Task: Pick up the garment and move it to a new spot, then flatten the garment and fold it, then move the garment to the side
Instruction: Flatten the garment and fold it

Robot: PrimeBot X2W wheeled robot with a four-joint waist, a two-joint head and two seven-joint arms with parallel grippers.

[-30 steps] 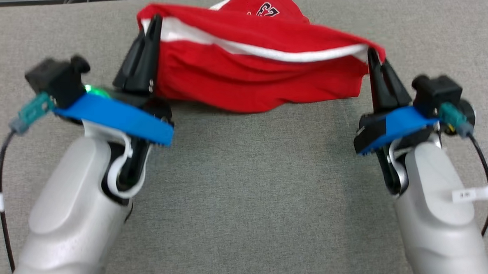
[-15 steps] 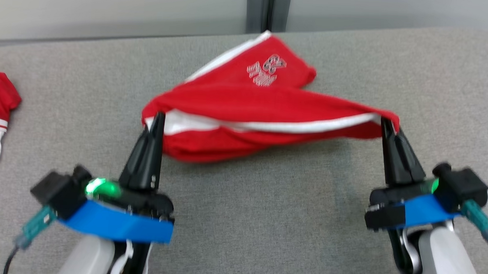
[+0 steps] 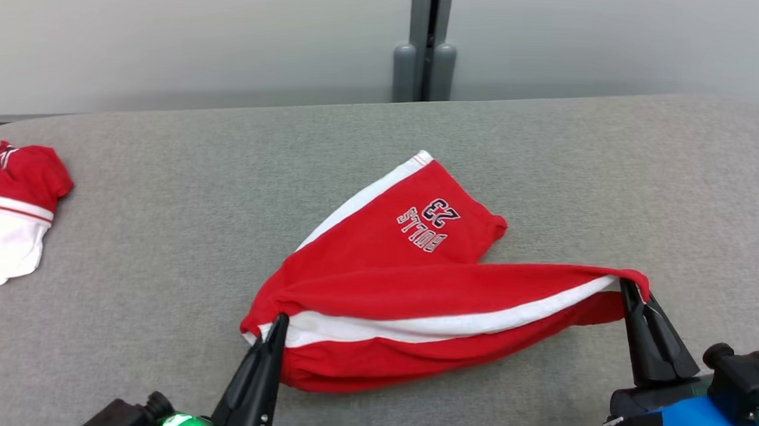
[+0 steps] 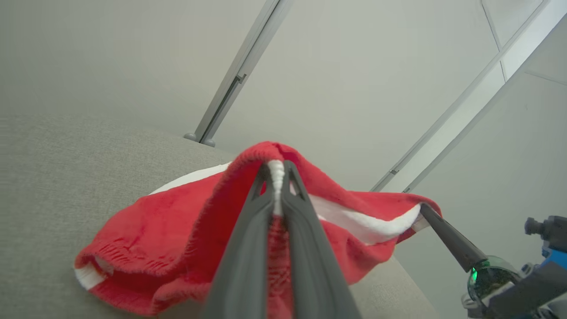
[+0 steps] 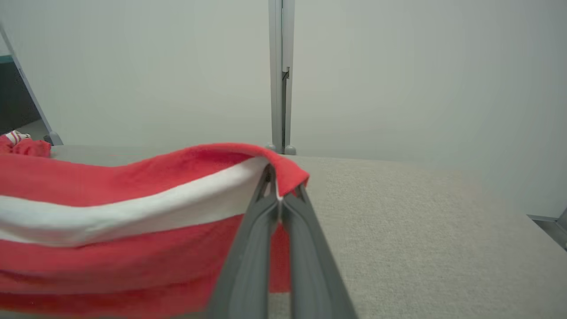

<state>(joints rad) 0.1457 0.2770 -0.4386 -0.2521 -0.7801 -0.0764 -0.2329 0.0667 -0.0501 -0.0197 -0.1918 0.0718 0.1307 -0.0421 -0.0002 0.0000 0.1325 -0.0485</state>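
The garment (image 3: 415,285) is a pair of red shorts with a white side stripe and "BULLS 23" printed upside down in the head view. It sits in the lower middle of that frame on the grey table (image 3: 161,229). One leg lies flat toward the centre, and the nearer edge is stretched between the grippers. The left gripper (image 3: 279,320), at the bottom edge, is clenched on that edge's left end. The right gripper (image 3: 627,289), at the lower right, is clenched on its right end. A second garment (image 3: 7,222), red and white, lies at the left edge.
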